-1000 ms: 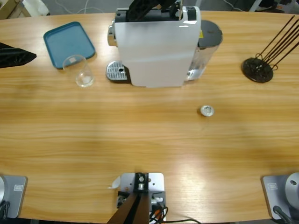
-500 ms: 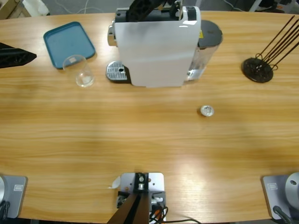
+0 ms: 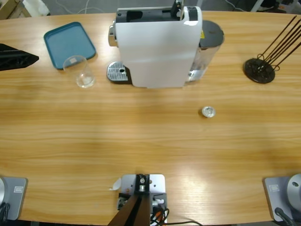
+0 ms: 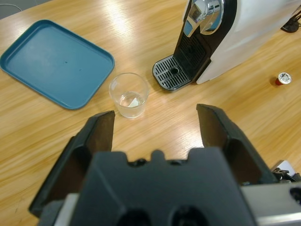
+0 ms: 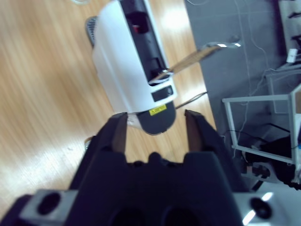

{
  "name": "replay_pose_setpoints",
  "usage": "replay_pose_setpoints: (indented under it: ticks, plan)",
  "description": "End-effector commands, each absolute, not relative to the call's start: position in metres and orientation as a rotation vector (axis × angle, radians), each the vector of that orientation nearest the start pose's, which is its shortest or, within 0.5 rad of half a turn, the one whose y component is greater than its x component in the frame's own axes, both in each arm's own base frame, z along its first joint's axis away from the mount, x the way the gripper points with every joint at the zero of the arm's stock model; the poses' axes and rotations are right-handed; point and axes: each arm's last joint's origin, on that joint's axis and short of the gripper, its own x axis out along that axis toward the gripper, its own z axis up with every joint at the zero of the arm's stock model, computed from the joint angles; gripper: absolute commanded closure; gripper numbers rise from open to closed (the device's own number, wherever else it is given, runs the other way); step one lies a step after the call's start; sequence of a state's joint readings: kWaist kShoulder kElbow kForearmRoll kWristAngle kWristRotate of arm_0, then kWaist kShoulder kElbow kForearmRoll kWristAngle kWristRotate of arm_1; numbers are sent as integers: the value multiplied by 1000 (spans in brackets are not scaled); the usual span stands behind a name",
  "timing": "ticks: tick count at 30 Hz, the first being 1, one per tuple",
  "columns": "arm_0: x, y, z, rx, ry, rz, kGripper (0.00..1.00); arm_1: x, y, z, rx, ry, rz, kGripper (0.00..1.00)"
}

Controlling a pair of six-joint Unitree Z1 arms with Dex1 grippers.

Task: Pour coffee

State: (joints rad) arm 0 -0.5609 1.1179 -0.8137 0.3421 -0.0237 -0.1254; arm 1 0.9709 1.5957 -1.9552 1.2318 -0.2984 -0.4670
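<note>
Wooden surface [image 3: 141, 136] carries a white coffee machine [image 3: 157, 44] at twelve o'clock. At its nine o'clock stands a clear glass [image 3: 82, 71], just beside a blue tray [image 3: 61, 40]; coffee isn't visible in it. A silver capsule [image 3: 208, 111] lies at the machine's five o'clock. Left claw [image 4: 155, 127] gapes wide, empty, facing the glass. Right claw [image 5: 153, 129] hangs open above the machine.

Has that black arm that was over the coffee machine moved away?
Yes. It hung over the coffee machine top earlier; now it is gone from the high view, leaving the top slot uncovered.
</note>
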Motion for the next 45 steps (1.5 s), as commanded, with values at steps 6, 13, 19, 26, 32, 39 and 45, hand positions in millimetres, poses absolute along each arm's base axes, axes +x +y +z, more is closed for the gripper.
replay_pose_setpoints:
  ticks: [6, 13, 19, 26, 32, 39, 45]
  plan:
    - [137, -91, 335, 63, 663, -555, 256, 173, 198, 436, -398, 380, 535, 1000]
    - [140, -93, 333, 64, 671, -553, 256, 188, 227, 402, -373, 361, 385, 1000]
    - [142, -95, 332, 67, 679, -551, 257, 200, 260, 383, -435, 352, 327, 1000]
    - [143, -96, 331, 68, 684, -551, 256, 201, 281, 373, -504, 350, 320, 1000]
    - [144, -96, 331, 68, 686, -551, 257, 206, 288, 378, -552, 322, 304, 1000]
    - [144, -96, 331, 69, 687, -551, 257, 213, 318, 377, -600, 306, 347, 1000]
    - [145, -96, 330, 70, 690, -550, 257, 204, 345, 357, -638, 324, 409, 1000]
